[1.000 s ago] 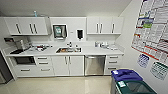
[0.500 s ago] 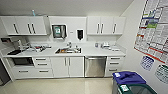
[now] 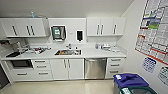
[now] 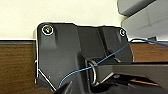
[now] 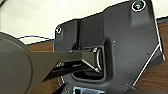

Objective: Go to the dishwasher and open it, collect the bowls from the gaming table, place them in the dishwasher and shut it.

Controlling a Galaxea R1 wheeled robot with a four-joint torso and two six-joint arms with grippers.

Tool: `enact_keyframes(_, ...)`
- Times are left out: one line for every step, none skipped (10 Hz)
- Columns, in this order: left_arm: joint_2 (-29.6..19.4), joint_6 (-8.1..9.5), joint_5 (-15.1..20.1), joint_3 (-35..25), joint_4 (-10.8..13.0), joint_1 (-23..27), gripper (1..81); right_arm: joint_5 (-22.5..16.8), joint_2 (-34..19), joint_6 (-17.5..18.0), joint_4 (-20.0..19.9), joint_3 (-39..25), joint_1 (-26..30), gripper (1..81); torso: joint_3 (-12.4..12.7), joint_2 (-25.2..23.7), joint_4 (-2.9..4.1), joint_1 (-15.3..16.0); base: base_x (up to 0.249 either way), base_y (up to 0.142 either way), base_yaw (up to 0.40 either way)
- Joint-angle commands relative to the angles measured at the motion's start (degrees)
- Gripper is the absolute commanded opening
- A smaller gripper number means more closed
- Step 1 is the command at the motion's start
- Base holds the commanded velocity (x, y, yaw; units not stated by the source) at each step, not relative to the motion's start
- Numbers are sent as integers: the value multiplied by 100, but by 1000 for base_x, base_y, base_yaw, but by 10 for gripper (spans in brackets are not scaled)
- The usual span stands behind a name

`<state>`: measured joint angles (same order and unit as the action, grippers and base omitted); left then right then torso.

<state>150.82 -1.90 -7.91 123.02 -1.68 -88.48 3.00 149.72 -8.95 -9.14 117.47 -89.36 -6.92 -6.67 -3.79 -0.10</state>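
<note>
We face a small kitchen from across the floor. The dishwasher (image 3: 94, 68) sits under the counter (image 3: 97, 53), just right of the sink (image 3: 68, 52). Its shiny steel door is shut, and the bar handle runs across the top of the door, so we think it pulls down from there. White cupboard doors stand on its left and a stack of white drawers (image 3: 114, 66) on its right. It is built in low, right by the sink, likely so dirty dishes can go from sink to rack in one short move.

The microwave (image 3: 21, 63) is far to the left, under the counter too, with a dark window. We must not mix it up with the dishwasher.

A blue bin (image 3: 130, 81) stands close to us on the right, by the wall with the posters (image 3: 154, 27). It sits between us and the right side of the kitchen, so we judge the free way to the dishwasher runs left of it.

We see no green bowls here, and no gaming table. Some small things lie on the counter, but they are too blurry to name.

Our arms hang low beside us, over a brown wood floor and a pale wall, tucked in, we guess, for driving. We cannot tell if our pincers are wide or narrow. We judge the first step, reaching the dishwasher, is not yet done.
</note>
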Motion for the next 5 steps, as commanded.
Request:
enact_keyframes(-148, -47, 246, -93, 63, 300, 811, -326, -116, -2, 44, -85, 300, 811, 0, 0, 0, 10, 105, 0, 0)
enact_keyframes(-148, -47, 246, -93, 63, 291, 811, -326, -98, -2, 44, -85, 300, 811, -2, 5, 0, 10, 105, 0, 0)
enact_keyframes(-148, -47, 246, -93, 63, 291, 811, -326, -89, -2, 35, -85, 300, 811, -5, 7, 0, 15, 105, 0, 0)
enact_keyframes(-148, -47, 246, -93, 63, 291, 811, -326, -89, -2, 35, -85, 300, 811, -5, 9, 0, 17, 105, 0, 0)
enact_keyframes(-131, -47, 246, -93, 63, 283, 811, -326, -98, -2, 35, -85, 300, 811, -5, 9, 0, 17, 105, 0, 0)
